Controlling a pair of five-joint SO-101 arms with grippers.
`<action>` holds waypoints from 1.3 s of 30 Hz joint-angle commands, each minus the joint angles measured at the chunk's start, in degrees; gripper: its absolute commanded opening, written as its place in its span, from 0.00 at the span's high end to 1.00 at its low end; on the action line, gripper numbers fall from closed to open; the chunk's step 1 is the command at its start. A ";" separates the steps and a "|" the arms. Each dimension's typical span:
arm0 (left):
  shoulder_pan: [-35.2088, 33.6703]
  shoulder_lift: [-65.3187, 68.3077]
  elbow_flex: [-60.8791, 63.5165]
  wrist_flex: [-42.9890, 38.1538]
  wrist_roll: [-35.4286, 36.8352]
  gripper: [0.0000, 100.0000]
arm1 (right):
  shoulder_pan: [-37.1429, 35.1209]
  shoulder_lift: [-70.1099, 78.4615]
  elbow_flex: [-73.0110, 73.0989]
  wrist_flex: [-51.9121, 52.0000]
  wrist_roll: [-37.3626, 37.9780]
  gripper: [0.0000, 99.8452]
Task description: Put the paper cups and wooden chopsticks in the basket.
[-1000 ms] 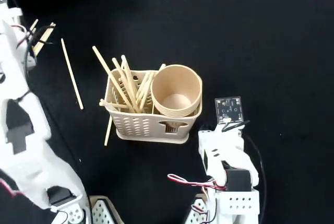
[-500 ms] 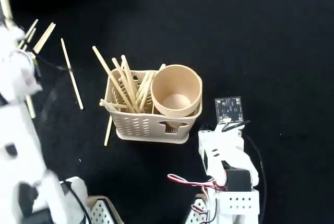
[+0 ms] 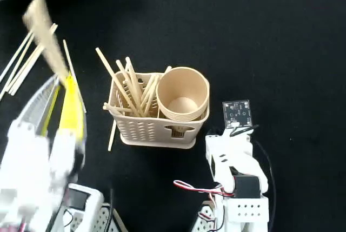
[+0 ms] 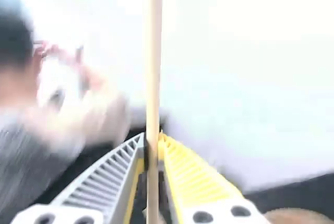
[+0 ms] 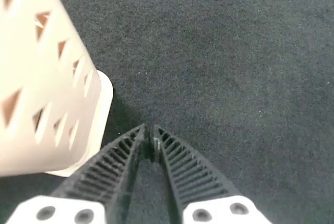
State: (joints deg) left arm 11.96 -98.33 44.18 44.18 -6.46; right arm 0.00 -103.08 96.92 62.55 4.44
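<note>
The cream basket (image 3: 154, 130) stands mid-table, seen close in the right wrist view (image 5: 42, 78). It holds stacked paper cups (image 3: 182, 88) and several chopsticks (image 3: 125, 88) leaning out to the left. My left gripper (image 3: 62, 81), with its yellow finger, is raised left of the basket, shut on one wooden chopstick (image 3: 46, 32) that points up and away. In the left wrist view that chopstick (image 4: 153, 51) runs straight out between the shut fingers of the left gripper (image 4: 151, 151). My right gripper (image 5: 150, 143) is shut on nothing, low over the cloth by the basket's front right corner.
Several loose chopsticks (image 3: 20, 65) lie at the far left of the black cloth. One more chopstick (image 3: 112, 136) lies against the basket's left front side. The right arm (image 3: 233, 161) sits folded at the front, right of the basket. The cloth's right half is bare.
The left arm has swung in from the far left edge towards the basket, lifting a chopstick off the table. The right arm has not moved.
</note>
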 commanded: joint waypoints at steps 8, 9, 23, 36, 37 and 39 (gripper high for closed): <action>15.08 2.29 4.97 -2.90 3.69 0.97 | -0.53 -3.12 -0.31 0.44 0.00 0.99; 15.08 2.73 5.67 -2.90 3.52 0.97 | -0.53 -3.12 -0.31 0.44 0.00 0.99; 1.01 3.08 26.59 -18.20 11.43 0.97 | -0.44 -3.12 -0.31 0.44 0.00 0.99; 1.01 2.99 21.05 0.00 15.47 0.81 | -0.44 -3.12 -0.31 0.44 0.00 0.99; 1.01 2.99 19.56 2.73 15.47 0.79 | -0.44 -3.12 -0.31 0.44 0.00 0.99; 1.01 2.99 16.13 7.47 15.47 0.77 | -0.44 -3.12 -0.31 0.44 0.00 0.99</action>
State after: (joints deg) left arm 13.54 -95.08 66.95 45.67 8.31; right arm 0.00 -103.08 96.92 62.55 4.44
